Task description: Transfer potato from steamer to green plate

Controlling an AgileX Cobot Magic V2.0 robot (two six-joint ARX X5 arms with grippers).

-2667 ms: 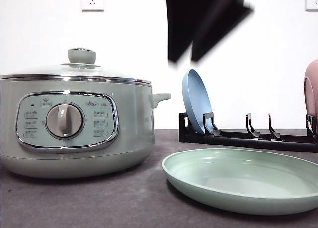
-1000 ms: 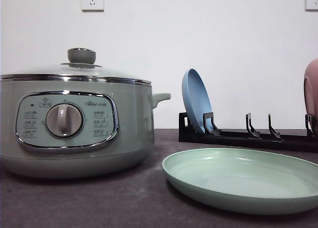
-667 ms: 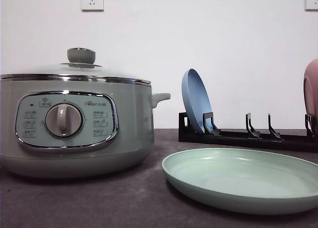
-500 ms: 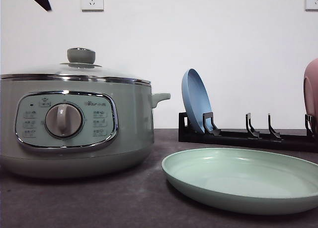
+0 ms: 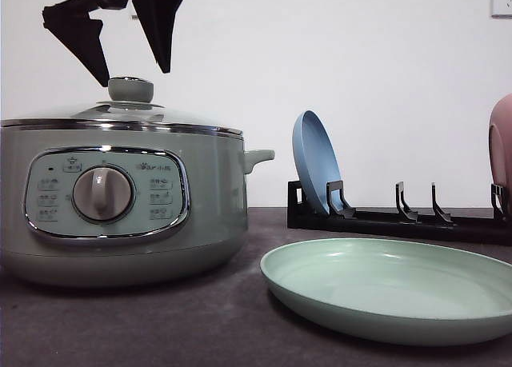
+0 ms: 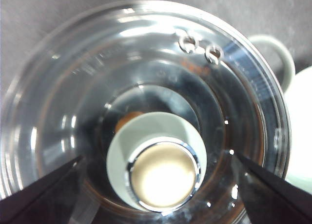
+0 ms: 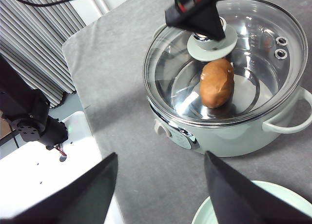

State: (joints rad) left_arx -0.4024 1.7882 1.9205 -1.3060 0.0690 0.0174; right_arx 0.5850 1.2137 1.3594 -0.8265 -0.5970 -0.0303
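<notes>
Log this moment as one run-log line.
stage: pre-lid-grasp | left pincer: open, over lid knob | right pincer: open, empty | potato: inside steamer, lid on | green plate: empty

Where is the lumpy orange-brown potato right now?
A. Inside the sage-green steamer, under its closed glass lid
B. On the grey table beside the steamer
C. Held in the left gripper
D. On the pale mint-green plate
A: the potato lies inside the steamer, seen through the glass lid, which is still on.

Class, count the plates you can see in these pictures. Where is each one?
3: green plate flat on the table; blue plate upright in the rack; pink plate at the rack's right end, partly cropped.
</notes>
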